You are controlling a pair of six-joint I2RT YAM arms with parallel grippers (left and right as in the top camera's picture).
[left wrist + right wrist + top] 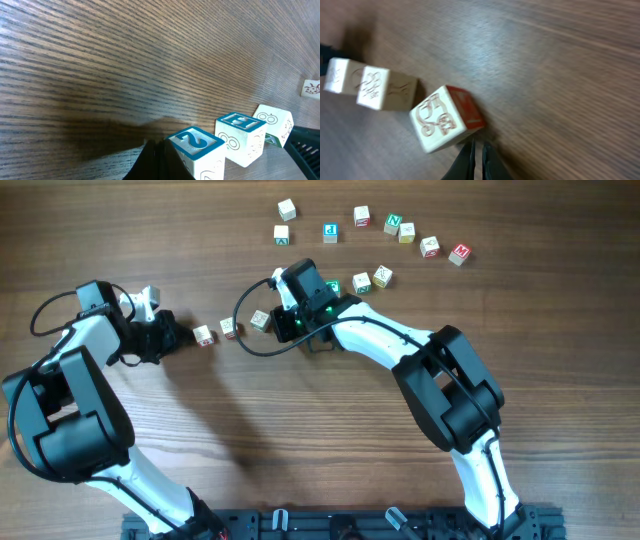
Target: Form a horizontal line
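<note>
Jaws closed, left arm and right arm low, flanking cube row

Row of cubes: mid-desk, between the two grippers, right end slightly farther back than left.
Left gripper: just beside the row's left end.
Right gripper: just beside the row's right end.
Loose cubes: scattered behind the row, toward the right.
</note>
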